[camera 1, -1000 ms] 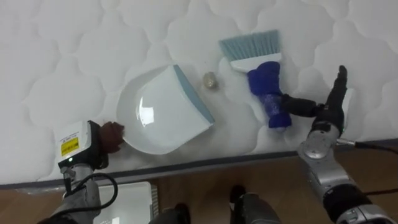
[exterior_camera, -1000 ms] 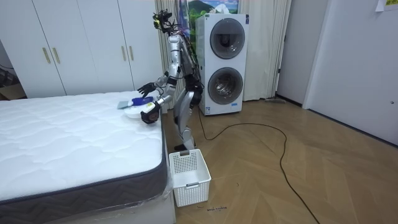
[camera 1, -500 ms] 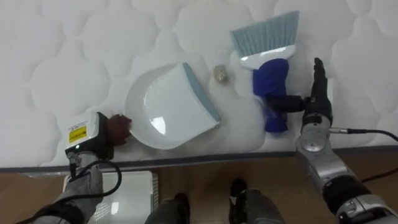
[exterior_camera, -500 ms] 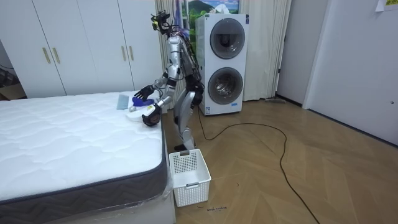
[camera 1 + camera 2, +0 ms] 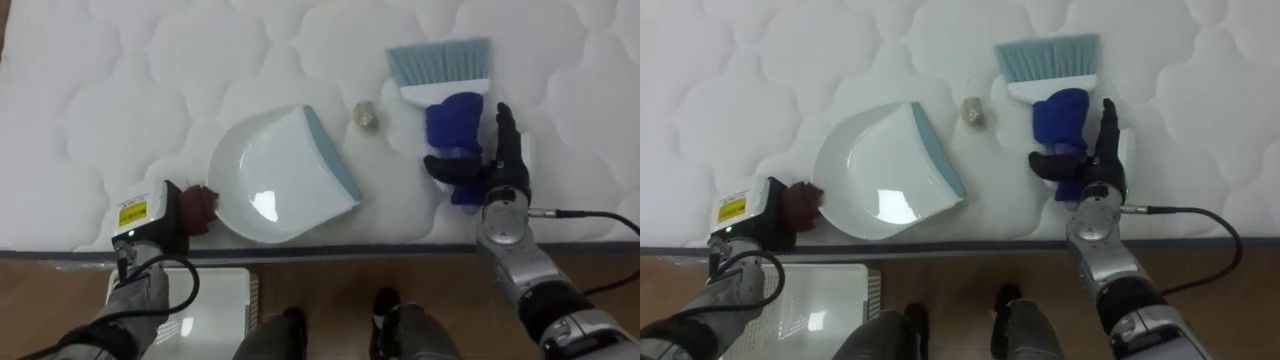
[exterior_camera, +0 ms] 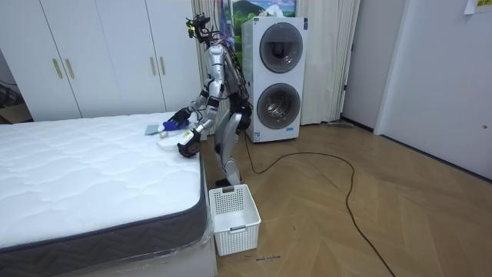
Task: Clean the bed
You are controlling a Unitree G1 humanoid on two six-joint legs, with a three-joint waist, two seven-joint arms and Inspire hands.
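dustpan [image 5: 280,185] on the mattress [image 5: 130,90], its near edge held in the curled left hand [image 5: 195,205]. a small scrap [image 5: 366,116] lies between dustpan and brush [image 5: 445,90]. right hand [image 5: 497,178] beside the brush handle, fingers straight, thumb across it.

A white basket [image 6: 238,229] sits on the wood floor [image 6: 369,223]; stacked washers [image 6: 277,81] stand beyond; white wardrobes [image 6: 100,58] alongside.

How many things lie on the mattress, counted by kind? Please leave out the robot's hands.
Dustpan: 1
Brush: 1
Small beige lump: 1
Total: 3
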